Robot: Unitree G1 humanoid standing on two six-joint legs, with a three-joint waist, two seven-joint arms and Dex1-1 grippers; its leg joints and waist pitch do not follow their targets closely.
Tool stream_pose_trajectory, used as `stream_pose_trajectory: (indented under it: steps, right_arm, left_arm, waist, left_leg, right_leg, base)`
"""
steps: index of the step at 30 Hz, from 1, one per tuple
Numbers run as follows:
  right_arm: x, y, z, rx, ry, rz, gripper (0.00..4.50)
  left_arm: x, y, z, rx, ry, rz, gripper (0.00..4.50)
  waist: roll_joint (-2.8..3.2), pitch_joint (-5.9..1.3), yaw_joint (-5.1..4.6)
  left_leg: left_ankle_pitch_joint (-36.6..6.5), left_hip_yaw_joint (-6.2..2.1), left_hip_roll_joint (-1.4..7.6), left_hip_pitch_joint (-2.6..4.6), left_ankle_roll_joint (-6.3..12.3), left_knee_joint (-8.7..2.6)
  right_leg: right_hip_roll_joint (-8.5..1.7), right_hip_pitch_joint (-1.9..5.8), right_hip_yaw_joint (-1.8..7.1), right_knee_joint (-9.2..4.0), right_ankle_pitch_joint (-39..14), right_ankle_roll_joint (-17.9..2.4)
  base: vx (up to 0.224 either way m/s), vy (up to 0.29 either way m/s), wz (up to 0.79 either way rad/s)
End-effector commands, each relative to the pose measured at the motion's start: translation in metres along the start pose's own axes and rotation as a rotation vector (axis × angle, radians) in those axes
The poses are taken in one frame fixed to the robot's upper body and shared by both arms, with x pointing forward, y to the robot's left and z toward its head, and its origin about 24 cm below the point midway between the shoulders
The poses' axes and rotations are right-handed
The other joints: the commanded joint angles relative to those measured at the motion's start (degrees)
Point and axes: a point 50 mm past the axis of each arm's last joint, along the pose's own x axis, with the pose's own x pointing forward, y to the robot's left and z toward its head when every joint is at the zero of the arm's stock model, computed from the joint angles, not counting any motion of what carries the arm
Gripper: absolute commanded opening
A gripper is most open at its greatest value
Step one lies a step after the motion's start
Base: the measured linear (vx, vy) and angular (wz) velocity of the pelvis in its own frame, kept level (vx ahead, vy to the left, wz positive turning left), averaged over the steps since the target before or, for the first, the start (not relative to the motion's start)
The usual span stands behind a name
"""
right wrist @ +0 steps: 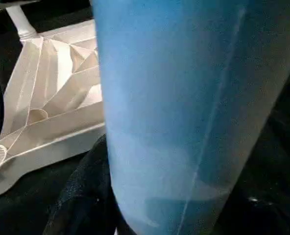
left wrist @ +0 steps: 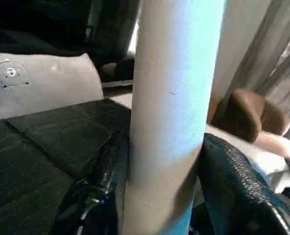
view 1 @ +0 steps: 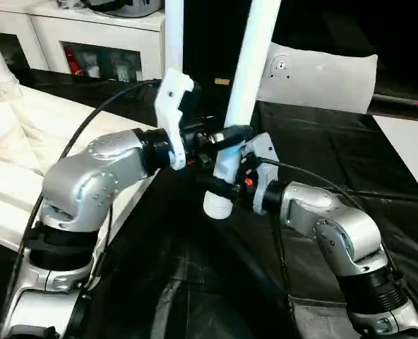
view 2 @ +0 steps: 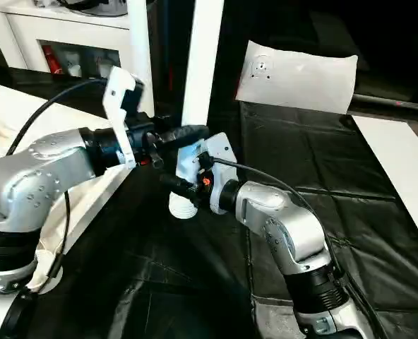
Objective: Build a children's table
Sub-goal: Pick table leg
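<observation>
- Left gripper and right gripper both clamp the long white tapered plastic leg, left above right.
- Leg stands near-upright, tilted toward one o'clock.
- White ribbed plastic tabletop lies upside-down at nine o'clock.
- Silver forearms converge from both sides.

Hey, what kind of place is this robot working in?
Probably an indoor room set up as a robot workspace: black sheeting covers the work surface, a white cabinet with open shelves stands behind, and a white panel stands at the back.
</observation>
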Motion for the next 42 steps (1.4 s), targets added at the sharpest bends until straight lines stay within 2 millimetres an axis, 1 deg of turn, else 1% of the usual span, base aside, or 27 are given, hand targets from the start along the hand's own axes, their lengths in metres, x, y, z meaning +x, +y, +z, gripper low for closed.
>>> stream_pose_trajectory:
  steps: [1, 2, 9, 14, 16, 17, 18, 19, 20, 21, 22, 23, 26, 27, 28, 29, 30, 31, 32, 34, 36, 37, 38, 39, 40, 41, 42]
  right_arm:
    - [-0.004, -0.006, -0.011, 0.033, 0.033, -0.043, 1.91]
    - [-0.004, -0.007, -0.011, 0.035, 0.033, -0.047, 1.91]
    - [-0.002, -0.009, -0.014, 0.059, 0.012, -0.07, 1.9]
    - [-0.005, -0.017, -0.012, 0.019, -0.056, -0.175, 1.9]
    - [-0.011, -0.023, -0.015, 0.016, -0.061, -0.249, 1.9]
    - [-0.011, -0.023, -0.015, 0.016, -0.061, -0.249, 1.9]
    - [-0.015, -0.026, -0.018, 0.007, -0.061, -0.288, 1.9]
    - [-0.015, -0.026, -0.018, 0.007, -0.061, -0.288, 1.9]
    - [-0.018, -0.027, -0.02, 0.016, -0.074, -0.326, 1.9]
    - [-0.019, -0.028, -0.02, 0.021, -0.081, -0.339, 1.9]
    - [-0.023, -0.03, -0.02, 0.045, -0.118, -0.402, 1.9]
    - [-0.027, -0.031, -0.019, 0.041, -0.134, -0.434, 1.9]
    - [-0.036, -0.029, -0.02, 0.075, -0.17, -0.488, 1.9]
    - [-0.037, -0.029, -0.021, 0.077, -0.169, -0.489, 1.9]
    - [-0.04, -0.027, -0.023, 0.074, -0.165, -0.506, 1.9]
    - [-0.041, -0.027, -0.024, 0.072, -0.164, -0.514, 1.9]
    - [-0.042, -0.026, -0.025, 0.072, -0.166, -0.523, 1.9]
    - [-0.045, -0.023, -0.027, 0.046, -0.171, -0.562, 1.9]
    - [-0.047, -0.022, -0.027, 0.043, -0.177, -0.574, 1.9]
    - [-0.051, -0.02, -0.029, 0.025, -0.195, -0.631, 1.9]
    - [-0.053, -0.017, -0.032, 0.027, -0.195, -0.634, 1.9]
    - [-0.053, -0.015, -0.033, 0.031, -0.196, -0.615, 1.9]
    - [-0.053, -0.014, -0.034, 0.033, -0.197, -0.604, 1.9]
    - [-0.053, -0.013, -0.035, 0.045, -0.201, -0.596, 1.9]
    - [-0.053, -0.013, -0.035, 0.056, -0.205, -0.595, 1.9]
    - [-0.053, -0.012, -0.036, 0.068, -0.201, -0.589, 1.9]
    - [-0.052, -0.012, -0.037, 0.073, -0.198, -0.587, 1.9]
  left_arm:
    - [0.003, -0.023, 0.021, -0.018, -0.139, -0.139, 2.54]
    - [0.002, -0.025, 0.024, -0.034, -0.162, -0.155, 2.62]
    - [0.004, -0.036, 0.024, -0.087, -0.213, -0.209, 3.24]
    - [-0.006, -0.03, 0.02, -0.045, -0.235, -0.115, 3.56]
    - [-0.016, -0.019, 0.012, 0.026, -0.209, 0.029, 3.75]
    - [-0.016, -0.019, 0.012, 0.026, -0.209, 0.029, 3.78]
    - [-0.024, -0.011, 0.004, 0.062, -0.192, 0.123, 3.83]
    - [-0.024, -0.011, 0.004, 0.062, -0.192, 0.123, 3.94]
    - [-0.032, -0.005, -0.003, 0.072, -0.177, 0.208, 4.0]
    - [-0.035, -0.003, -0.006, 0.074, -0.169, 0.233, 4.0]
    - [-0.045, 0.004, -0.018, 0.089, -0.129, 0.341, 4.04]
    - [-0.052, 0.007, -0.025, 0.11, -0.106, 0.39, 4.04]
    - [-0.072, 0.014, -0.049, 0.151, -0.031, 0.568, 4.04]
    - [-0.073, 0.015, -0.05, 0.15, -0.029, 0.578, 4.04]
    - [-0.083, 0.018, -0.059, 0.146, -0.033, 0.667, 4.04]
    - [-0.087, 0.019, -0.062, 0.143, -0.033, 0.7, 4.04]
    - [-0.091, 0.02, -0.067, 0.143, -0.033, 0.737, 4.04]
    - [-0.099, 0.021, -0.075, 0.152, -0.026, 0.805, 4.04]
    - [-0.102, 0.021, -0.078, 0.153, -0.021, 0.829, 4.04]
    - [-0.104, 0.019, -0.084, 0.144, -0.016, 0.855, 4.04]
    - [-0.104, 0.018, -0.087, 0.138, -0.022, 0.869, 4.04]
    - [-0.103, 0.018, -0.087, 0.137, -0.026, 0.871, 4.04]
    - [-0.103, 0.018, -0.087, 0.138, -0.029, 0.871, 4.04]
    - [-0.103, 0.018, -0.087, 0.142, -0.032, 0.877, 4.04]
    - [-0.104, 0.018, -0.087, 0.145, -0.033, 0.885, 4.04]
    - [-0.105, 0.018, -0.087, 0.149, -0.033, 0.895, 4.04]
    - [-0.105, 0.018, -0.087, 0.152, -0.034, 0.901, 4.04]
  waist:
    - [0.23, -4.14, 0.27]
    - [0.09, -4.17, 0.21]
    - [0.2, -4.09, 0.24]
    - [0.09, -4.01, 0.02]
    - [-0.07, -4.03, -0.24]
    - [-0.07, -4.03, -0.24]
    - [0.32, -4.03, -0.26]
    - [0.26, -3.99, -0.39]
    - [0.7, -4.06, -0.44]
    - [0.52, -4.03, -0.53]
    - [0.85, -4.14, -0.47]
    - [0.71, -4.05, -0.68]
    - [0.9, -4.07, -0.74]
    - [0.89, -3.95, -0.82]
    - [1.95, -3.82, -0.65]
    - [1.95, -3.82, -0.65]
    - [1.24, -3.59, -0.87]
    - [1.86, -3.6, -0.94]
    - [1.43, -3.6, -0.93]
    - [1.36, -3.62, -0.61]
    - [0.91, -3.54, 0.4]
    - [0.78, -3.54, 0.77]
    - [0.79, -3.43, 1.44]
    - [0.86, -3.35, 1.69]
    - [0.54, -3.08, 1.9]
    - [1.01, -2.92, 1.95]
    - [1.01, -2.92, 1.95]
  left_leg:
    - [-4.19, -0.92, 3.09, -0.24, -1.09, -4.1]
    - [-4.18, -0.95, 3.15, -0.47, -1.17, -4.05]
    - [-5.05, -0.95, 3.06, -0.34, -0.91, -4.12]
    - [-5.62, -1.06, 2.85, -0.55, -1.3, -4.19]
    - [-5.7, -1.09, 2.94, -0.29, -1.46, -4.26]
    - [-5.7, -1.09, 2.94, -0.29, -1.46, -4.26]
    - [-5.94, -1.2, 2.97, -0.28, -1.48, -4.35]
    - [-6.1, -1.13, 2.98, -0.33, -1.47, -4.39]
    - [-6.55, -1.14, 3.02, -0.19, -1.62, -4.38]
    - [-6.75, -1.11, 2.99, -0.25, -1.59, -4.4]
    - [-6.84, -1.23, 3.18, -0.04, -1.65, -4.45]
    - [-6.95, -1.25, 3.2, -0.29, -1.67, -4.55]
    - [-7.87, -1.31, 3.22, -0.08, -1.66, -4.74]
    - [-8.11, -1.32, 3.27, -0.19, -1.61, -4.8]
    - [-9.67, -1.4, 3.14, 0.11, -1.59, -4.84]
    - [-9.67, -1.4, 3.14, 0.11, -1.59, -4.84]
    - [-10.99, -1.28, 3.11, -0.08, -1.32, -4.89]
    - [-12.45, -1.34, 2.96, 0.05, -1.23, -4.81]
    - [-12.86, -1.23, 2.64, -0.14, -0.8, -4.75]
    - [-12.15, -1.02, 2.35, -0.29, 0.69, -4.51]
    - [-9.8, -0.98, 2.26, -0.64, 3.37, -3.6]
    - [-9.11, -1.0, 2.28, -0.72, 4.03, -3.17]
    - [-7.83, -1.57, 2.49, -1.12, 5.32, -1.86]
    - [-7.32, -1.96, 2.73, -1.24, 5.7, -1.4]
    - [-6.96, -2.31, 3.15, -1.25, 6.05, -1.26]
    - [-7.6, -2.16, 3.37, -0.62, 6.06, -1.93]
    - [-7.6, -2.16, 3.37, -0.62, 6.06, -1.93]
  right_leg:
    - [-5.69, 3.53, 4.06, -4.13, -20.65, -5.43]
    - [-5.66, 3.63, 4.02, -3.99, -19.91, -5.67]
    - [-5.43, 3.41, 3.89, -4.36, -21.79, -4.43]
    - [-5.39, 3.38, 3.73, -4.95, -25.58, -0.79]
    - [-5.11, 3.12, 3.73, -4.85, -25.1, -0.16]
    - [-5.11, 3.12, 3.73, -4.85, -25.1, -0.16]
    - [-4.98, 3.16, 3.72, -4.72, -24.32, 0.24]
    - [-4.94, 3.15, 3.74, -4.82, -24.24, 0.33]
    - [-4.97, 3.06, 3.75, -4.88, -23.87, 0.19]
    - [-4.96, 3.14, 3.72, -4.9, -23.84, 0.09]
    - [-4.97, 3.0, 3.75, -4.76, -22.66, -0.65]
    - [-4.93, 3.1, 3.79, -4.6, -22.13, -0.89]
    - [-4.77, 3.06, 3.87, -4.53, -22.0, -0.69]
    - [-4.78, 3.09, 3.88, -4.61, -21.83, -0.76]
    - [-4.82, 2.91, 3.83, -4.86, -22.45, -1.36]
    - [-4.82, 2.91, 3.83, -4.86, -22.45, -1.36]
    - [-4.74, 2.93, 3.73, -5.36, -23.9, -0.89]
    - [-4.75, 2.82, 3.64, -5.91, -25.9, -0.36]
    - [-5.12, 2.98, 3.75, -6.04, -28.36, 0.14]
    - [-6.25, 2.96, 4.46, -6.21, -32.02, -0.16]
    - [-8.93, 3.57, 6.22, -6.86, -37.4, -1.42]
    - [-9.7, 3.72, 6.76, -7.13, -38.25, -1.81]
    - [-12.03, 4.09, 8.45, -7.7, -40.06, -2.63]
    - [-12.8, 4.19, 8.98, -7.94, -40.7, -3.34]
    - [-13.04, 4.06, 9.07, -8.14, -41.19, -4.8]
    - [-12.01, 3.57, 8.36, -8.0, -39.67, -6.22]
    - [-12.01, 3.57, 8.36, -8.0, -39.67, -6.22]
  base:
    - [0.0, 0.0, 0.0]
    - [0.0, 0.0, 0.0]
    - [0.0, 0.0, 0.0]
    - [0.0, 0.0, 0.0]
    - [0.0, 0.0, 0.0]
    - [0.0, 0.0, 0.0]
    - [0.0, 0.0, 0.0]
    - [0.0, 0.0, 0.0]
    - [0.0, 0.0, 0.0]
    - [0.0, 0.0, 0.0]
    - [0.0, 0.0, 0.0]
    - [0.0, 0.0, 0.0]
    - [0.0, 0.0, 0.0]
    - [0.0, 0.0, 0.0]
    - [0.0, 0.0, 0.0]
    - [0.0, 0.0, 0.0]
    - [0.0, 0.0, 0.0]
    - [0.0, 0.0, 0.0]
    - [0.0, 0.0, 0.0]
    - [0.0, 0.0, 0.0]
    - [0.0, 0.0, 0.0]
    - [0.0, 0.0, 0.0]
    - [0.0, 0.0, 0.0]
    - [0.0, 0.0, 0.0]
    - [0.0, 0.0, 0.0]
    - [-0.031, 0.064, -0.01]
    - [-0.034, 0.084, 0.05]
